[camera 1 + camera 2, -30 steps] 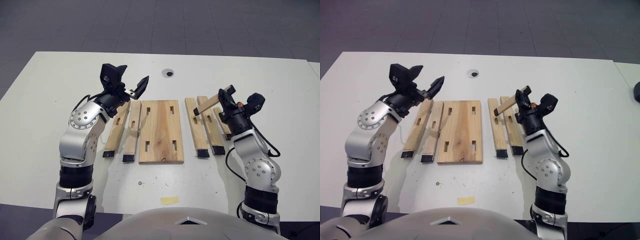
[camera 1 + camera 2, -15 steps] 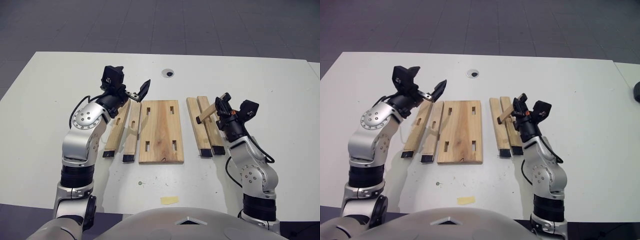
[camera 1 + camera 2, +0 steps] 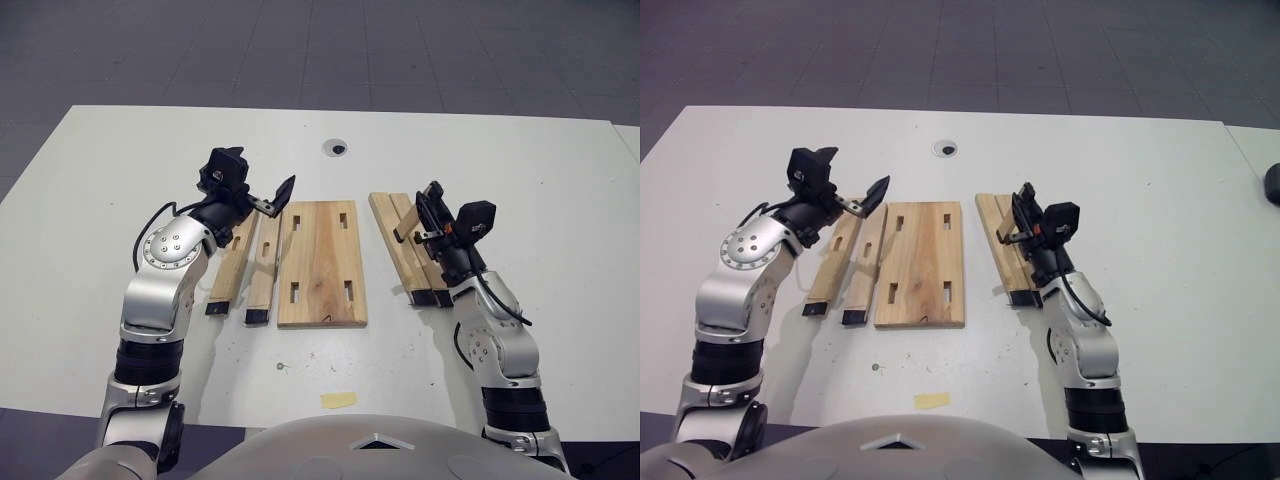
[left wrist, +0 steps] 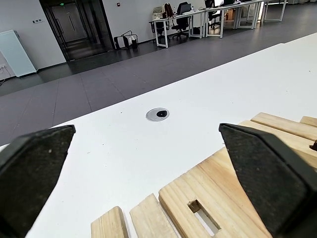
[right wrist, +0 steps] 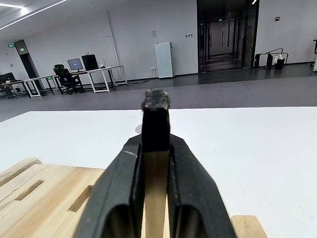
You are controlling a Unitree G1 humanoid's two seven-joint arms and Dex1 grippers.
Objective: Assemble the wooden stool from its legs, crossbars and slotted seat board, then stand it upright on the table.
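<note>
The slotted seat board lies flat in the middle of the white table. Two wooden legs with black feet lie side by side on its left. Two more legs lie on its right. My left gripper hovers open above the far ends of the left legs, with nothing between its fingers. Over the right legs, my right gripper is shut on a short crossbar with a black tip. The crossbar points toward the seat board.
A round cable grommet sits in the table behind the board. A scrap of yellow tape lies near the front edge. Bare table stretches to the far left and far right.
My right arm has drawn in and lowered with the crossbar, now close over the right legs. The left gripper has sunk slightly toward the left legs, still open.
</note>
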